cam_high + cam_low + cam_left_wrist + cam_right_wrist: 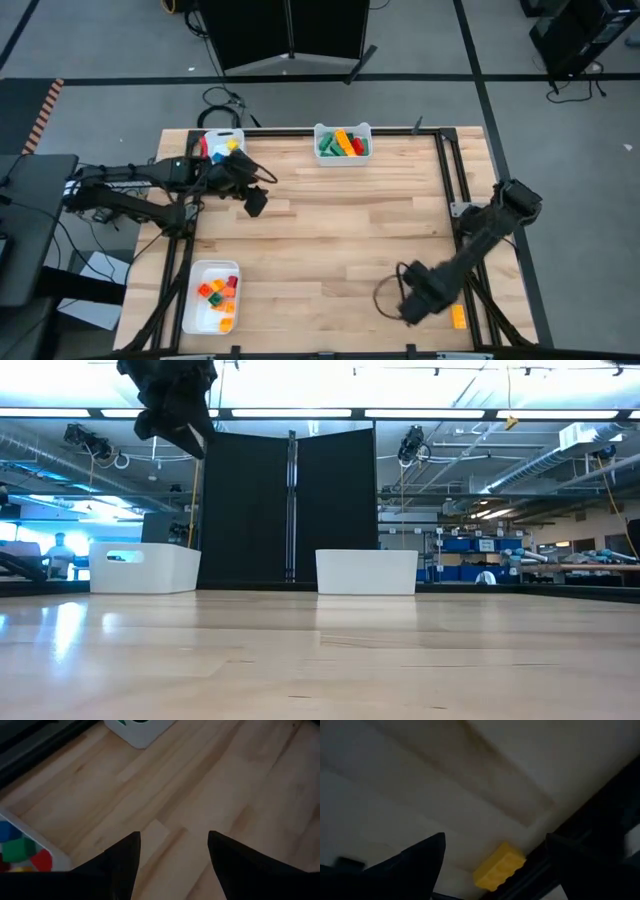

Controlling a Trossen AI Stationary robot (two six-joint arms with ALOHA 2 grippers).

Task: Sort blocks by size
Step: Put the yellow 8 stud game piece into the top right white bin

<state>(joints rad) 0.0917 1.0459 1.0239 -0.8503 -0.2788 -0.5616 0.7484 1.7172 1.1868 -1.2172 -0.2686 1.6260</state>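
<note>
Blocks [344,144] in three trays [322,158]; one block [459,317] at table edge.

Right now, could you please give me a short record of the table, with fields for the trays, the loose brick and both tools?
Back-centre tray: white rectangular plastic tray holding green, yellow, orange and red bricks.
Back-left tray: white plastic tray with red, yellow and blue bricks.
Front-left tray: white plastic tray with small orange, red and green bricks.
Loose brick: yellow-orange studded plastic brick at the table's front right edge, beside the black frame.
Left tool: open, empty, above bare wood near the back-left tray.
Right tool: open, just short of the loose brick, not touching it.
</note>
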